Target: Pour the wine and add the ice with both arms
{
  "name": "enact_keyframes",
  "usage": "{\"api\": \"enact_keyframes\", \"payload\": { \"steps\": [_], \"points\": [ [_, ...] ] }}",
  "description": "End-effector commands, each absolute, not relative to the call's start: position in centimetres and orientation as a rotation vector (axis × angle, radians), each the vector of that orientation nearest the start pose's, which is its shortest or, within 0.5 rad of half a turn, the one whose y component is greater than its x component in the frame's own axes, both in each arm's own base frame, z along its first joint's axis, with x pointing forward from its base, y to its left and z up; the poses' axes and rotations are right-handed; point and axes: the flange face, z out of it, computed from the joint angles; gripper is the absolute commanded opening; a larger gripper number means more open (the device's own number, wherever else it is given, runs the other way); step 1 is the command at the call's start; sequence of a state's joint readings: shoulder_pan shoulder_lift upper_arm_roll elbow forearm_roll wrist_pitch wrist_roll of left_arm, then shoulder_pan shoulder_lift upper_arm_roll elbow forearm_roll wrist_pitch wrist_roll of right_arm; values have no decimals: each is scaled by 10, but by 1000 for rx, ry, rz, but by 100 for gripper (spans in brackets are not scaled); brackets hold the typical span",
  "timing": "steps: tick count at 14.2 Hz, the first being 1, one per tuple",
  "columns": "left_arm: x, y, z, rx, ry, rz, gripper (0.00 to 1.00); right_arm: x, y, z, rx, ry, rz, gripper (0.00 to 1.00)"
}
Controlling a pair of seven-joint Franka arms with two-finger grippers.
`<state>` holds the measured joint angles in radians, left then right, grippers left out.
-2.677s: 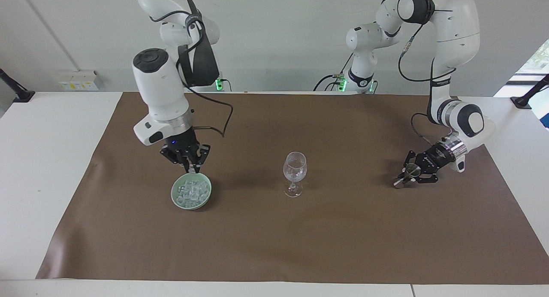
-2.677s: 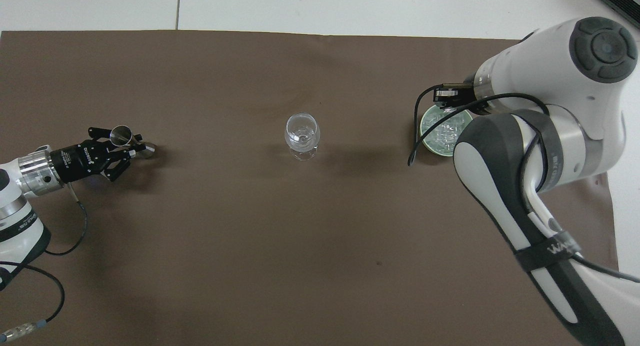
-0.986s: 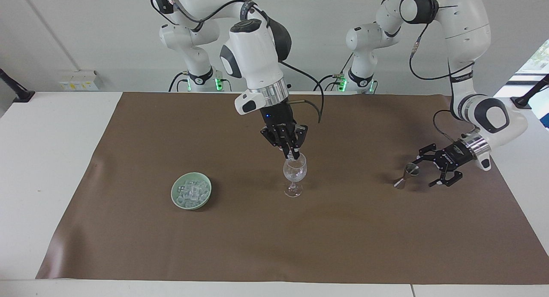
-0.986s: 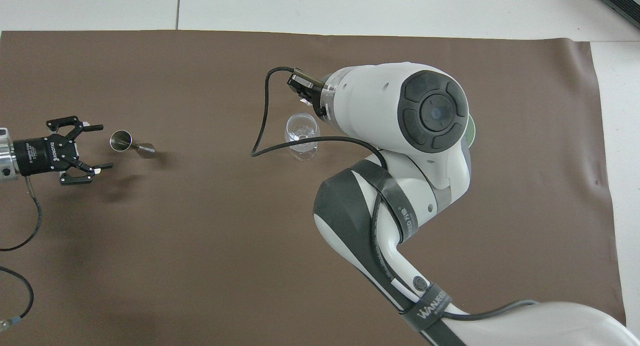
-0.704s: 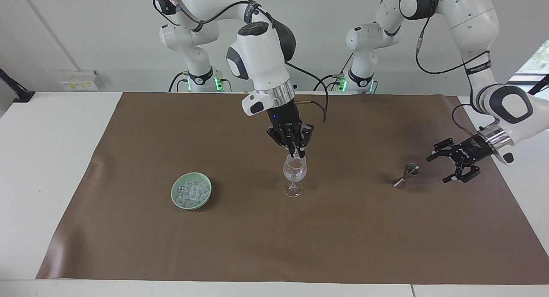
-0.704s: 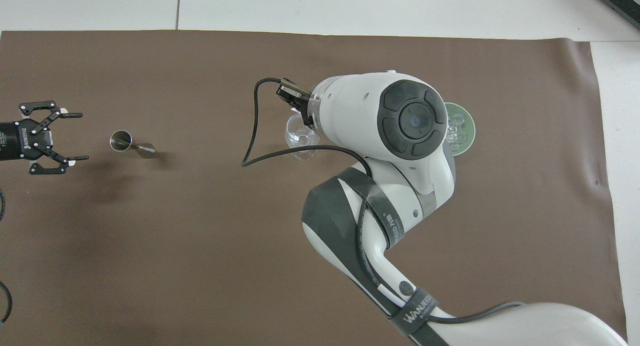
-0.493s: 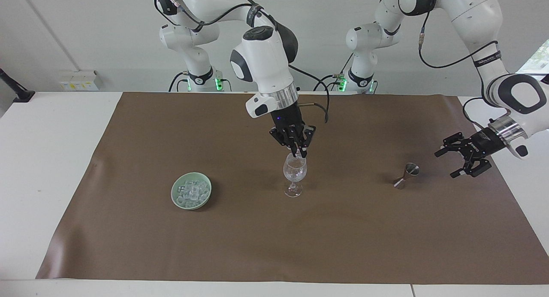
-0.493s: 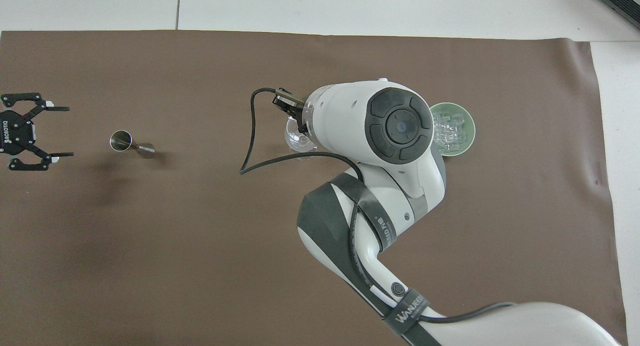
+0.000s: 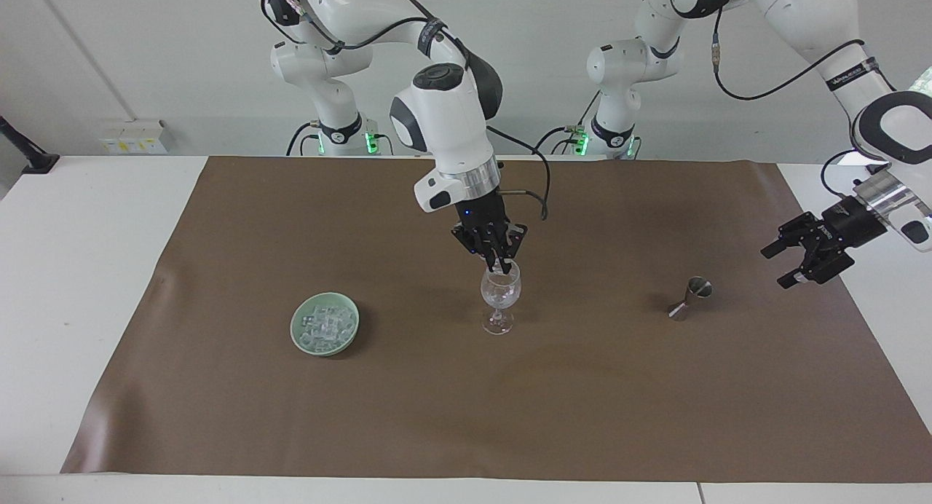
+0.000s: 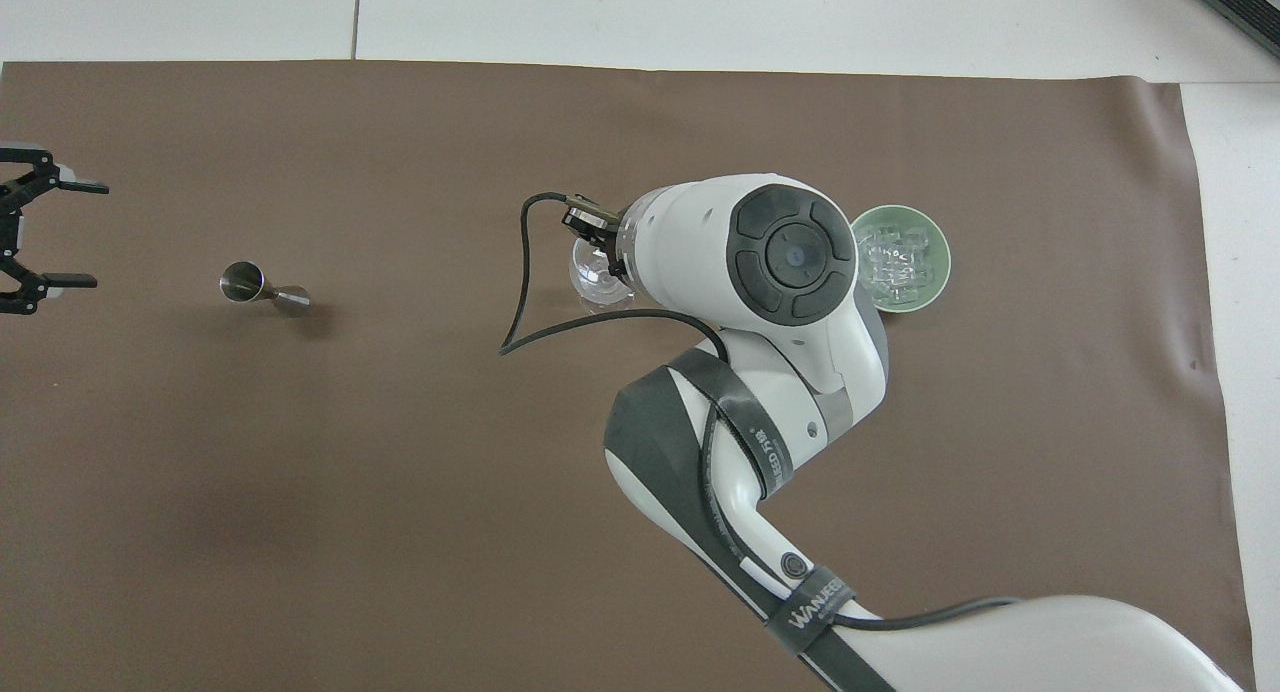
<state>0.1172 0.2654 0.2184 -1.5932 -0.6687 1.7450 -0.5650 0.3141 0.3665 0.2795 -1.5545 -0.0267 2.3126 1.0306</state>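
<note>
A clear wine glass [image 9: 500, 293] [image 10: 592, 284] stands mid-mat with glassy bits in its bowl. My right gripper [image 9: 503, 265] points down with its tips at the glass's rim, shut on a small ice cube. In the overhead view the right arm's wrist hides those tips. The ice [image 9: 325, 323] [image 10: 893, 257] is heaped in a pale green dish [image 9: 298, 334] [image 10: 935, 277] toward the right arm's end. My left gripper [image 9: 791, 263] [image 10: 88, 234] hangs open and empty in the air over the mat's edge at the left arm's end, apart from a steel jigger [image 9: 690, 298] [image 10: 250, 284].
A brown mat [image 9: 466, 416] covers most of the white table [image 9: 73, 271]. The jigger stands upright between the glass and the left arm's end. The right arm's cable [image 10: 520, 302] loops over the mat beside the glass.
My left gripper has drawn back from the jigger toward its own end of the table, still open. The right gripper has moved from the ice dish to the glass and stays shut.
</note>
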Motion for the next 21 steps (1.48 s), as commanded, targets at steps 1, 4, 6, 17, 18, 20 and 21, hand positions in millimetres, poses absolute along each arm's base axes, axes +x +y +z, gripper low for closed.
{"api": "enact_keyframes", "payload": {
  "steps": [1, 4, 6, 17, 18, 20, 21],
  "points": [
    [619, 134, 526, 2331, 1200, -145, 100, 591, 361, 491, -2707, 629, -336, 0],
    [623, 106, 557, 2485, 1062, -64, 100, 592, 361, 491, -2698, 635, -331, 0],
    [619, 106, 573, 2566, 922, -4, 100, 593, 361, 492, -2687, 650, -328, 0],
    [582, 36, 645, 2936, 206, 185, 100, 595, 366, 492, -2650, 662, -349, 0],
    [580, 26, 647, 2961, 152, 173, 100, 594, 369, 488, -2650, 659, -345, 0],
    [572, 3, 659, 3014, 63, 198, 100, 595, 369, 485, -2654, 660, -341, 0],
    [569, 1, 660, 3030, 48, 182, 100, 595, 369, 485, -2654, 661, -338, 0]
  ]
}}
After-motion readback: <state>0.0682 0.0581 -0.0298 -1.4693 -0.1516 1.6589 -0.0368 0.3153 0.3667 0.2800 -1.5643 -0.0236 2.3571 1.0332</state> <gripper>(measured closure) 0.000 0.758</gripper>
